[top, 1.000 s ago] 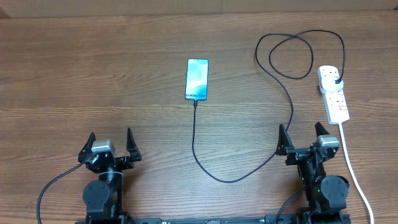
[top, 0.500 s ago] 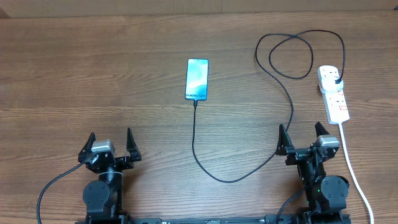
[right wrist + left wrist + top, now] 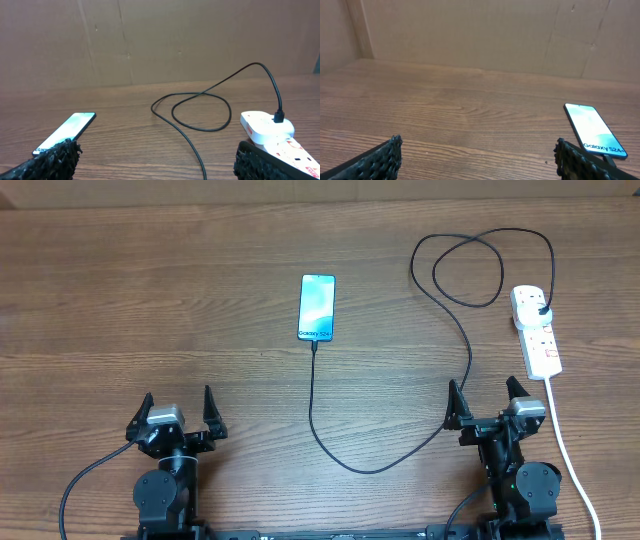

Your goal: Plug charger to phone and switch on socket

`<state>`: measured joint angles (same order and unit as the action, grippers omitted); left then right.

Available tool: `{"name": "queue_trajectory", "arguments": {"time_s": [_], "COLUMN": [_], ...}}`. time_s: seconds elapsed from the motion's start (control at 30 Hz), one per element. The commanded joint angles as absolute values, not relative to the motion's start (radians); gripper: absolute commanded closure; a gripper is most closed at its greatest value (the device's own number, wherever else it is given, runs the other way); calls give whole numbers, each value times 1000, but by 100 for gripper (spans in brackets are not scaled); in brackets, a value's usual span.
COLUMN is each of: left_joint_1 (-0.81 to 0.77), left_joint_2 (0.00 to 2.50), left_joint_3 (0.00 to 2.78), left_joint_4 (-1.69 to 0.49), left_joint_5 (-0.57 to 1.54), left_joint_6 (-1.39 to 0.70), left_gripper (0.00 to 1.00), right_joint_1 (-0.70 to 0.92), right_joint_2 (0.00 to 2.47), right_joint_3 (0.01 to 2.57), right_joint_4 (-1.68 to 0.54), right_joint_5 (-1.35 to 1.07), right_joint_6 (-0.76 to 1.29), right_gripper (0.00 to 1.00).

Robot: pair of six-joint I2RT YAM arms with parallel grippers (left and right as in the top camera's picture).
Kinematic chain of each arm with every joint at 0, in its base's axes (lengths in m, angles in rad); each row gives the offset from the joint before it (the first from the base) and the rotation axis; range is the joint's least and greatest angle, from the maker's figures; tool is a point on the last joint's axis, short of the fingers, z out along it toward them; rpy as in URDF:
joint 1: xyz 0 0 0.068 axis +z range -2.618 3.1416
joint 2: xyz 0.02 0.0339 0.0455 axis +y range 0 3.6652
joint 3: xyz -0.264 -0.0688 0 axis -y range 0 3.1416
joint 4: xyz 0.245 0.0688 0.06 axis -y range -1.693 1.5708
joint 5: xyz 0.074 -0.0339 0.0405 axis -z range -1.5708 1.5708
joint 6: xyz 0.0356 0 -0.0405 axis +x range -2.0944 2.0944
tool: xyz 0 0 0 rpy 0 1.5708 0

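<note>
You can read one piece of text: in the left wrist view, the phone (image 3: 594, 131) shows "Galaxy S24" in dark letters near the bottom edge of its lit screen, followed by a further mark too small for you to make out. From overhead, that same line on the phone (image 3: 317, 307) is only a tiny strip of letters you cannot read, and in the right wrist view just its start shows, too blurred to tell. Any printing on the socket (image 3: 536, 330) is too small for you to read.
</note>
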<state>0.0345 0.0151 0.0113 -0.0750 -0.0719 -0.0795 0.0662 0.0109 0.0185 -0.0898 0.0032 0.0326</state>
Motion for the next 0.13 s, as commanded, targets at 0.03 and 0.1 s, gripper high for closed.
{"name": "queue_trajectory", "arguments": {"time_s": [0.03,0.1], "left_joint_1": [33,33], "left_joint_2": [4,4], "left_joint_3": [5,5], "left_joint_4": [-71,-71], "left_joint_5": [-77,-77], "left_joint_6": [-97,-97], "left_gripper": [0,0], "right_joint_1": [65,65], "right_joint_2": [3,3], "right_joint_3": [8,8], "right_joint_4": [-84,-84], "right_joint_5": [-2,-2], "right_joint_6": [29,29], "right_gripper": [0,0]}}
